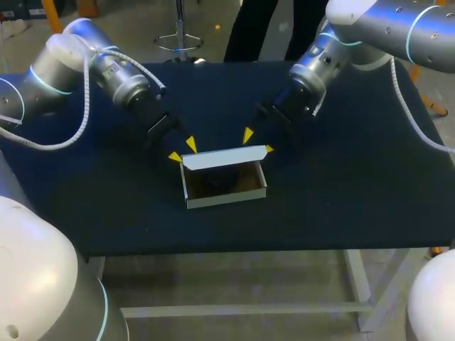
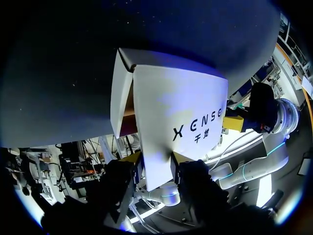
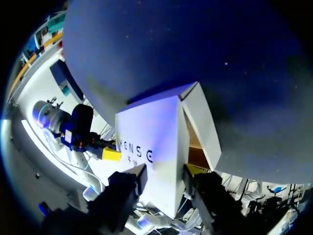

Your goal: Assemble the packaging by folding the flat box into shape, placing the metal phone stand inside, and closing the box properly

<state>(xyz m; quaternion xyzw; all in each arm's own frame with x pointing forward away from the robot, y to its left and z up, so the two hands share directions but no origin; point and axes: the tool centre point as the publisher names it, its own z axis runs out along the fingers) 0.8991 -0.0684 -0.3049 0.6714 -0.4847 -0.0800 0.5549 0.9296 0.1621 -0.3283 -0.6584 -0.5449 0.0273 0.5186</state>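
A white cardboard box (image 1: 227, 197) stands open in the middle of the dark table, its lid (image 1: 224, 158) raised along the far side. The brown inside is in shadow, and I cannot make out a phone stand there. My left gripper (image 1: 183, 150) is at the lid's left upper corner. In the left wrist view the printed lid (image 2: 181, 107) runs down between its open fingers (image 2: 155, 159). My right gripper (image 1: 258, 142) is at the lid's right upper corner, and there too the lid (image 3: 151, 132) passes between open fingers (image 3: 165, 171).
The dark table (image 1: 341, 192) stretches bare on both sides of the box and in front of it. Both arms slant in from the far corners and end apart, one at each end of the raised lid.
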